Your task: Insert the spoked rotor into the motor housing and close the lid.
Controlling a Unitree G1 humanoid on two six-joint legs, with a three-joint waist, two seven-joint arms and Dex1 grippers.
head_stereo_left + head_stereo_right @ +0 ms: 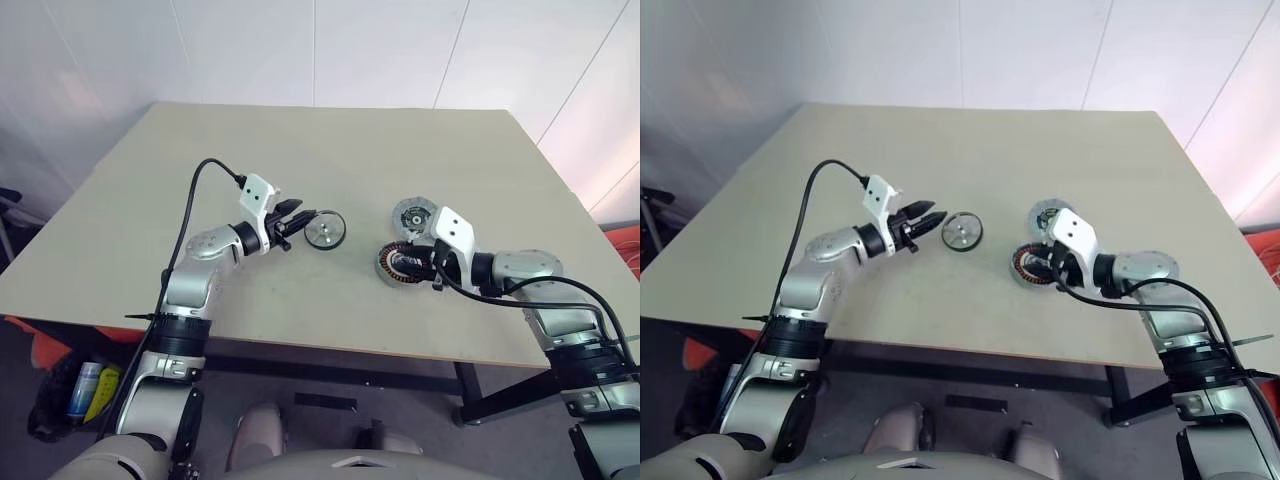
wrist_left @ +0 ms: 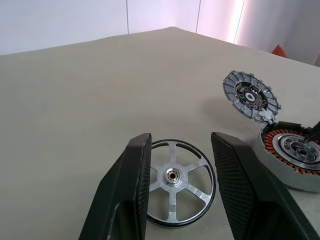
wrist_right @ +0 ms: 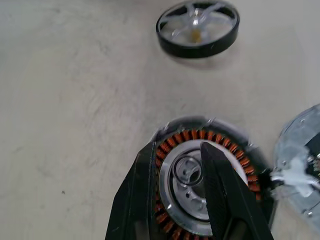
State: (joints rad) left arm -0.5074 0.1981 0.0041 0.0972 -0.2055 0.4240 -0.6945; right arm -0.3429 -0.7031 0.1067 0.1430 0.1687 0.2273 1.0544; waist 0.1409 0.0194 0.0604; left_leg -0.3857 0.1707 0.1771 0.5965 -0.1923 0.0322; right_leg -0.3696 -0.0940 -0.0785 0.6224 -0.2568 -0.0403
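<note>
The spoked rotor, with a black rim and silver spokes, lies flat on the table, near the middle. My left gripper is open and level, its two fingers above the table and short of the rotor, without touching it. To the right sits the motor housing, copper windings around a silver centre. My right gripper is shut on it, one finger outside the rim, the other on the silver centre, the winding ring between them. The lid stands tilted just behind the housing, joined to it by a white piece.
The beige table has bare room at the back and left. Its front edge runs close below both arms, and the right edge slants away past the lid. A black cable loops over my left forearm. Bottles stand on the floor at the left.
</note>
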